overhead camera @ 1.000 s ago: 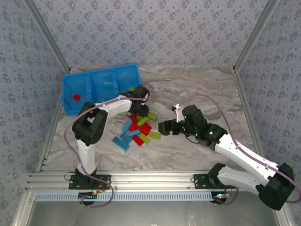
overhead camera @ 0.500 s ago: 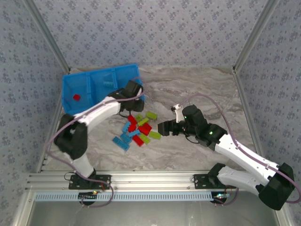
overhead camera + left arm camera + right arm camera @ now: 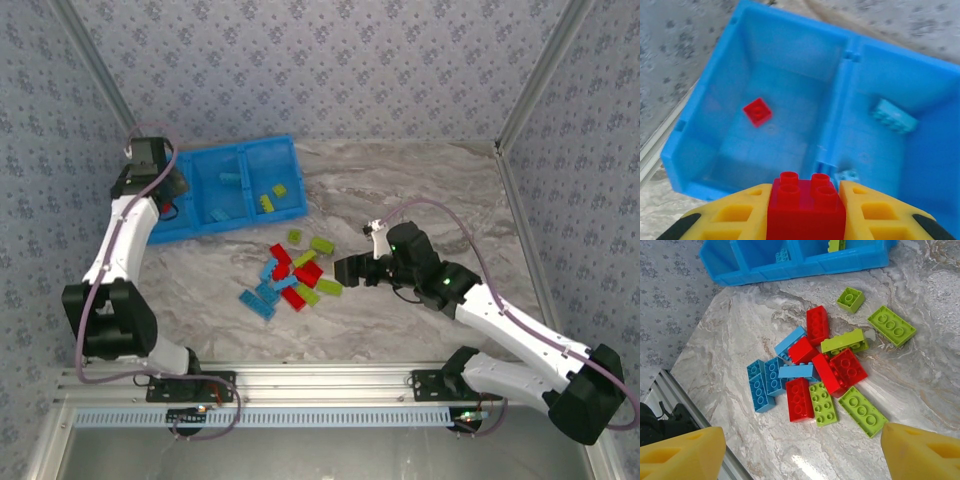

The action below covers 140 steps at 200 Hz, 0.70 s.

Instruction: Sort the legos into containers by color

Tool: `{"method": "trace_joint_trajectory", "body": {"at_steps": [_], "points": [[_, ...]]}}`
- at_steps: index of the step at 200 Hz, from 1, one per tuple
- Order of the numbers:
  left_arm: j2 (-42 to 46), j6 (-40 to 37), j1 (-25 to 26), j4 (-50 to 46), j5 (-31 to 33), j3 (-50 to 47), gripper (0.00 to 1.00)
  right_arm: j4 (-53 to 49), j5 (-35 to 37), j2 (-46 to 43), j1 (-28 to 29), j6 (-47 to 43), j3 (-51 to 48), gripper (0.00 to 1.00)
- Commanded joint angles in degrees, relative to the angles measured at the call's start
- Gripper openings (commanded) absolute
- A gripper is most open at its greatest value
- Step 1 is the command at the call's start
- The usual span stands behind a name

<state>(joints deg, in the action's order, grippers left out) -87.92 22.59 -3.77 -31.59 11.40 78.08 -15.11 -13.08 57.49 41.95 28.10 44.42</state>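
Above the tray's left compartment (image 3: 790, 47), the left gripper (image 3: 806, 191) clamps a red brick (image 3: 806, 207).

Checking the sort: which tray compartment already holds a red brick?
The left-end compartment, with one small red brick; the middle compartment holds light blue bricks, the right compartment yellow-green bricks.

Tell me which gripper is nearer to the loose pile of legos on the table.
Right. The right gripper hovers just beside the pile's right edge; the left gripper is away over the left compartment of the blue tray, a red brick in its jaws.
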Motion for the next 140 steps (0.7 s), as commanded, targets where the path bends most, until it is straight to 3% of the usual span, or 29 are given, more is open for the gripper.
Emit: {"method": "trace_joint_trajectory", "body": {"at_steps": [1,55,78,97,117,140], "points": [[-5.51,1.33,-2.11,-1.35,-2.63,2.81,0.31,0.60,-1.22,-1.07,-0.35,-0.20,-0.61,0.84],[-9.79,0.01,-2.80,-2.95,0.88,8.25,0.53,0.16,-0.64,-3.42,-0.31,0.91,-2.41,0.84],[-6.74,0.42,-2.73,-4.43,-1.22,9.02,0.54,0.30,0.33,-3.88,-0.51,0.98,-2.89,0.84],[-0.31,2.26,-1.88,-5.44,-7.03,7.95,0.53,1.30,0.85,-2.42,-0.78,0.70,-2.61,0.84],[8.66,-0.11,4.68,-4.54,-10.52,4.86,0.53,0.85,3.74,2.04,-0.90,-0.78,-0.56,0.84],[15.57,-11.78,17.45,-5.67,-13.45,1.66,0.53,0.40,4.52,10.86,-1.22,-4.64,4.13,0.84]]}}
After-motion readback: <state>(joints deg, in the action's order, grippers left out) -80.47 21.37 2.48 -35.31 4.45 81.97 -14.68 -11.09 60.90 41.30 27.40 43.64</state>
